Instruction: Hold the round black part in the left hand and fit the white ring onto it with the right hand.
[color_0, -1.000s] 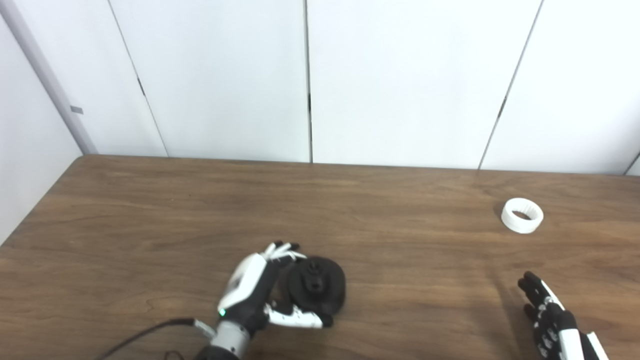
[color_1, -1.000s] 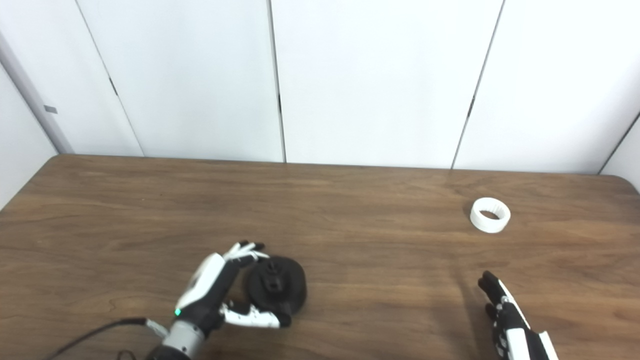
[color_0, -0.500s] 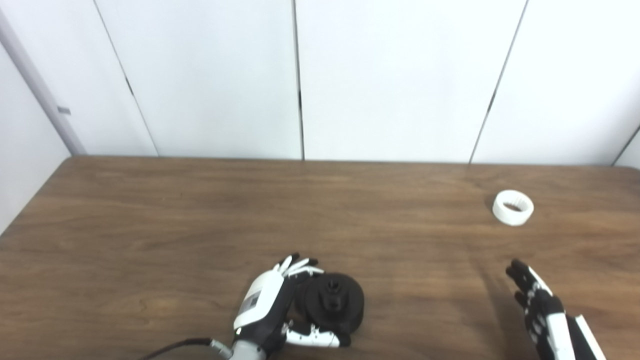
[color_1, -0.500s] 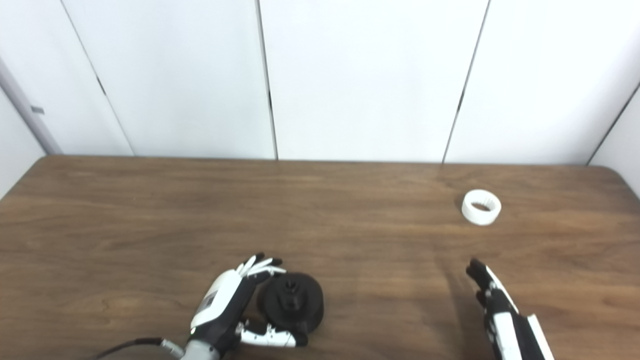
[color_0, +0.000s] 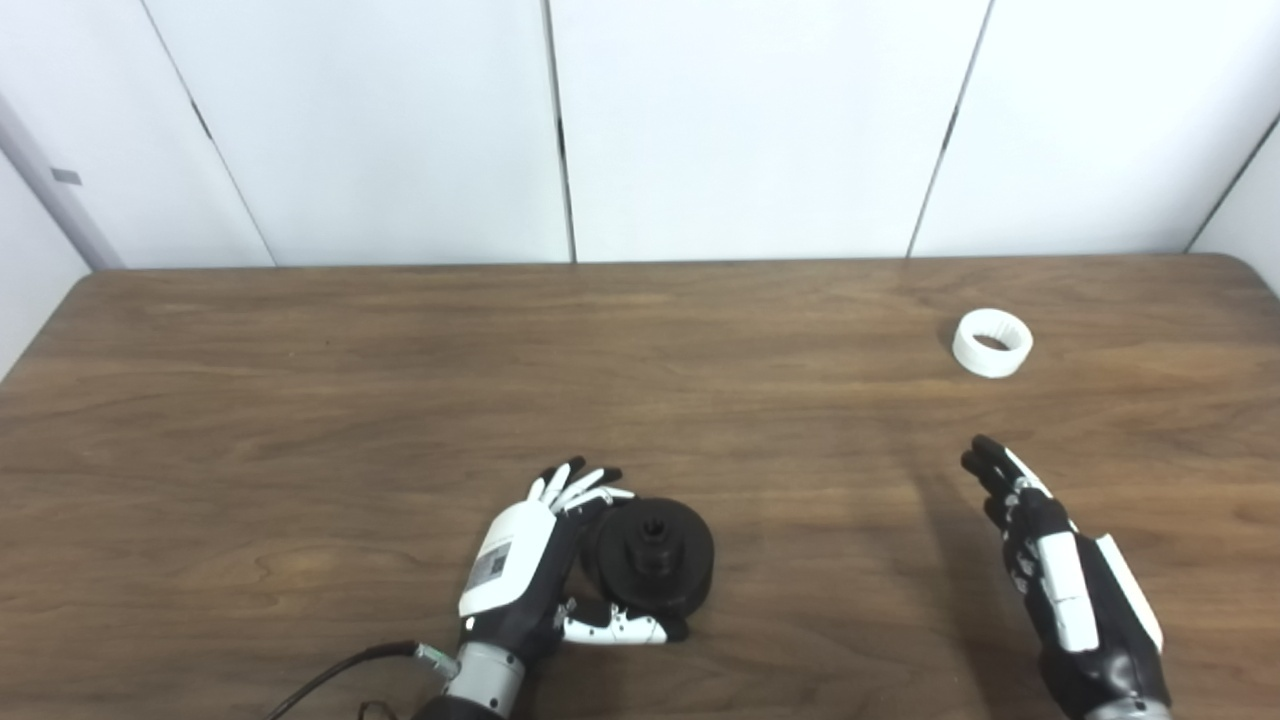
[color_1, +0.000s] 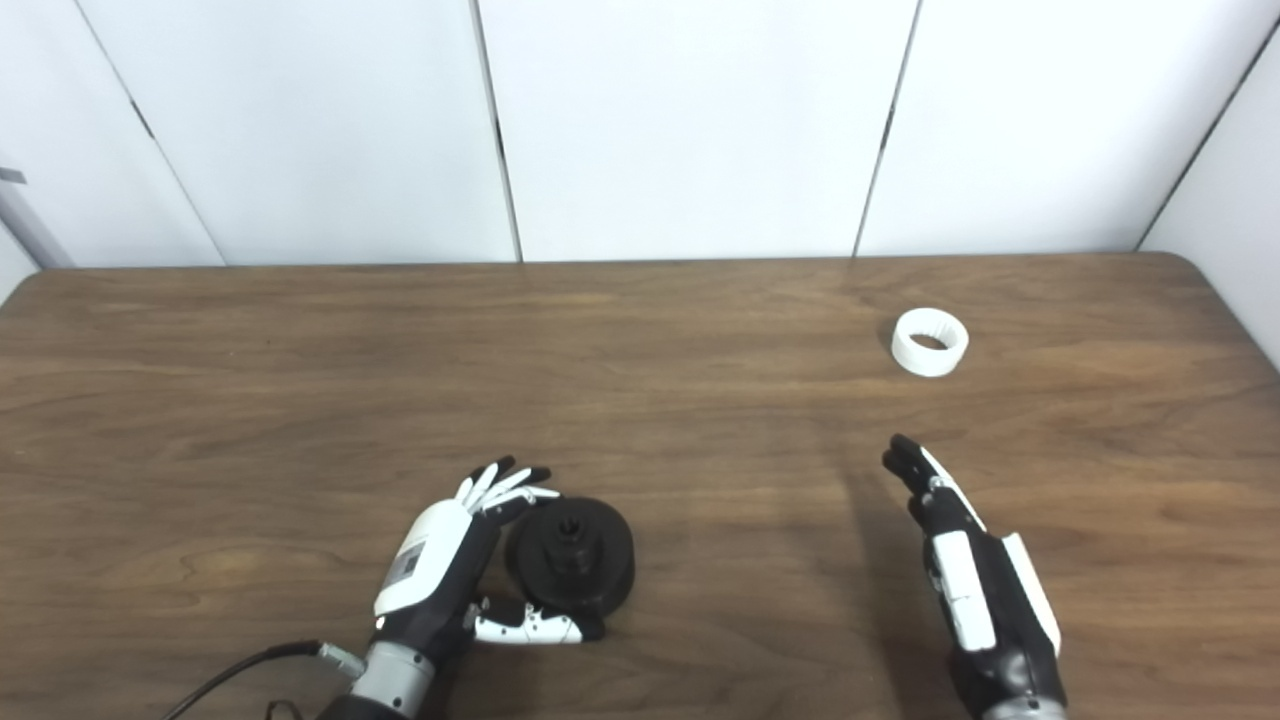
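The round black part (color_0: 655, 560) lies flat on the wooden table (color_0: 300, 380) near its front edge, with a small hub pointing up. My left hand (color_0: 530, 565) stands on edge right beside it on its left. Its fingers (color_0: 575, 487) are straight and spread behind the part, and the thumb lies along the part's near side; the hand holds the part between them. The white ring (color_0: 992, 343) lies far right on the table. My right hand (color_1: 965, 580) hovers open, fingers straight, pointing toward the ring but a good hand's length short of it.
White wall panels (color_0: 750, 120) stand directly behind the table's far edge. The table's right rear corner (color_1: 1195, 262) is rounded, close to the ring. A black cable (color_0: 330, 675) trails from my left wrist along the front edge.
The whole picture has shifted, so the camera moved. My right hand has reached a little farther forward toward the white ring. The left hand still stands against the black part.
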